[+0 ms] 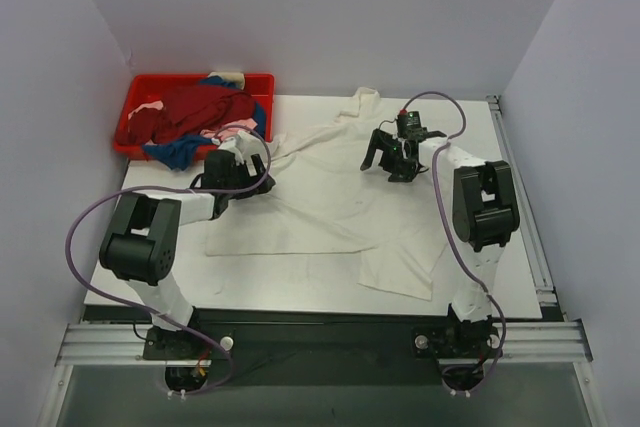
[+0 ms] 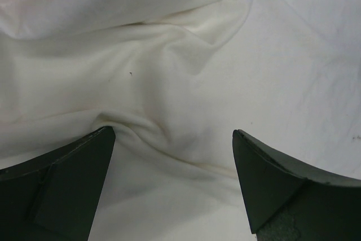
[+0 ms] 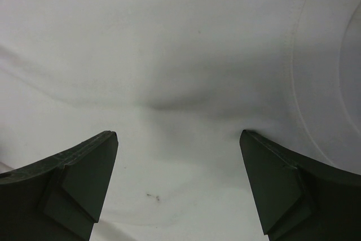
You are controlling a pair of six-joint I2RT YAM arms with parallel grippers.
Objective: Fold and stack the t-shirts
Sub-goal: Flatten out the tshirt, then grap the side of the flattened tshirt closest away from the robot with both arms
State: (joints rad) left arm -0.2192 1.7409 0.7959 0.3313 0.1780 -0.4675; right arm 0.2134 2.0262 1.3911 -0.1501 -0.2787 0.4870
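Note:
The large cream-white t-shirt [image 1: 330, 187] lies spread and wrinkled over the middle of the table. My left gripper [image 1: 243, 169] is down on its left edge, near the tray; in the left wrist view the gripper [image 2: 174, 139] is open, with creased white cloth [image 2: 169, 83] between its fingers. My right gripper [image 1: 392, 152] is down on the shirt's upper right part; in the right wrist view it [image 3: 177, 139] is open over smooth white cloth [image 3: 169, 55]. The dark red t-shirt [image 1: 200, 107], a blue one [image 1: 175, 150] and a pale pink one [image 1: 232, 130] lie heaped in the tray.
A red plastic tray [image 1: 135, 102] stands at the back left corner of the table. Grey walls close in the left, back and right sides. A metal rail [image 1: 520, 177] runs along the table's right edge.

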